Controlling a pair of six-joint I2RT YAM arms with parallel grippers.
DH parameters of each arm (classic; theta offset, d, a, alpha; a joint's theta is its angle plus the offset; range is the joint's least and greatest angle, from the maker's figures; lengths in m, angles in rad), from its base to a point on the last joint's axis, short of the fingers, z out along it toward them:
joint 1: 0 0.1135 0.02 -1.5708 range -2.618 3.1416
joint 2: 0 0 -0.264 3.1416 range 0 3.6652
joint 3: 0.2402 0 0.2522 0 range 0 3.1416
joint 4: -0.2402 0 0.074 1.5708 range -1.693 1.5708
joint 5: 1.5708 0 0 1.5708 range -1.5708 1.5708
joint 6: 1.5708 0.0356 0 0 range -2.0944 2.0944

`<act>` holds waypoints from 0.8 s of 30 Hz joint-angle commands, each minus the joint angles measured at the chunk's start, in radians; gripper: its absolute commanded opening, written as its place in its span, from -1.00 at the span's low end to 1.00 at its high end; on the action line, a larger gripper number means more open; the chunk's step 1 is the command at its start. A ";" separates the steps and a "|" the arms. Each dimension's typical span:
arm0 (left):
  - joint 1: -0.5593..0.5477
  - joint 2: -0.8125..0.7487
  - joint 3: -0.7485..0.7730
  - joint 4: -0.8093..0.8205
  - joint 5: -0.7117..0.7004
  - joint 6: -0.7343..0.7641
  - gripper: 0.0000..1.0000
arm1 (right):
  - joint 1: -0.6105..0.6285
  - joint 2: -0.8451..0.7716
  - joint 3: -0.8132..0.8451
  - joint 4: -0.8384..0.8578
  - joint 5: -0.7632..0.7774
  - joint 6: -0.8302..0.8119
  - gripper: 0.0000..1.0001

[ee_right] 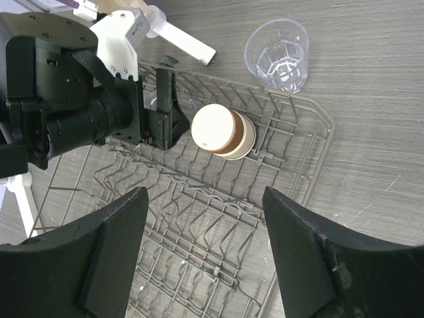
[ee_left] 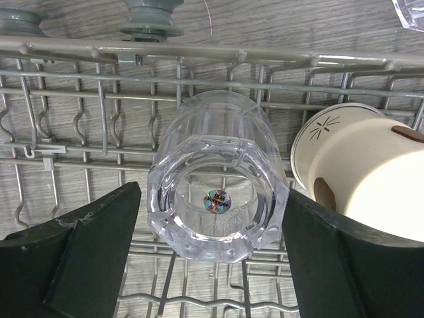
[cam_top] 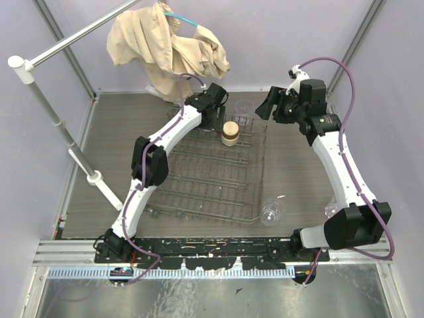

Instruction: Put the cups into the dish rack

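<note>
Your left gripper point(ee_left: 212, 225) is at the far end of the rack point(cam_top: 199, 179). Its jaws straddle a clear cup point(ee_left: 215, 192) beside the tan cup point(ee_left: 364, 175), but they are not pinching it. Your right gripper point(ee_right: 204, 199) hangs wide open above the rack.

tan cup point(ee_left: 361, 169) inside edge
</note>
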 commanded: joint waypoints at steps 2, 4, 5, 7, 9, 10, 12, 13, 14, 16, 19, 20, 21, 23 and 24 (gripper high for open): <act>0.000 -0.097 -0.020 0.021 -0.001 0.001 0.85 | -0.003 0.070 0.090 0.010 0.050 -0.003 0.51; 0.001 -0.124 -0.031 0.034 -0.008 0.002 0.92 | -0.003 0.107 0.114 0.005 0.066 -0.007 0.51; 0.000 -0.140 -0.038 0.046 -0.009 0.004 0.94 | -0.003 0.123 0.127 0.004 0.078 -0.006 0.51; 0.000 -0.164 -0.050 0.057 -0.009 0.004 0.96 | -0.003 0.158 0.155 0.009 0.101 -0.004 0.51; 0.001 -0.185 -0.055 0.060 -0.010 0.002 0.98 | -0.003 0.197 0.187 0.010 0.133 0.002 0.51; 0.001 -0.195 -0.056 0.057 -0.010 -0.001 0.99 | -0.003 0.218 0.206 0.007 0.148 0.008 0.51; 0.000 -0.223 -0.064 0.052 -0.016 -0.001 0.97 | -0.003 0.263 0.246 0.006 0.183 0.019 0.51; 0.001 -0.239 -0.072 0.050 -0.019 0.000 0.96 | -0.002 0.288 0.268 0.000 0.198 0.024 0.50; 0.000 -0.257 -0.082 0.052 -0.020 0.006 0.96 | -0.004 0.315 0.294 -0.004 0.208 0.032 0.49; 0.002 -0.295 -0.105 0.054 -0.018 0.012 0.96 | -0.004 0.377 0.343 -0.012 0.217 0.047 0.45; 0.003 -0.354 -0.135 0.060 0.014 0.005 0.96 | -0.003 0.461 0.420 -0.023 0.228 0.073 0.42; 0.004 -0.375 -0.152 0.068 0.029 -0.003 0.96 | -0.003 0.486 0.445 -0.028 0.232 0.078 0.41; 0.005 -0.402 -0.173 0.082 0.037 -0.013 0.96 | -0.003 0.513 0.473 -0.033 0.239 0.082 0.41; 0.008 -0.461 -0.233 0.122 0.072 -0.028 0.96 | -0.003 0.563 0.526 -0.046 0.253 0.088 0.38; 0.011 -0.491 -0.268 0.151 0.086 -0.036 0.96 | -0.004 0.590 0.553 -0.055 0.256 0.091 0.37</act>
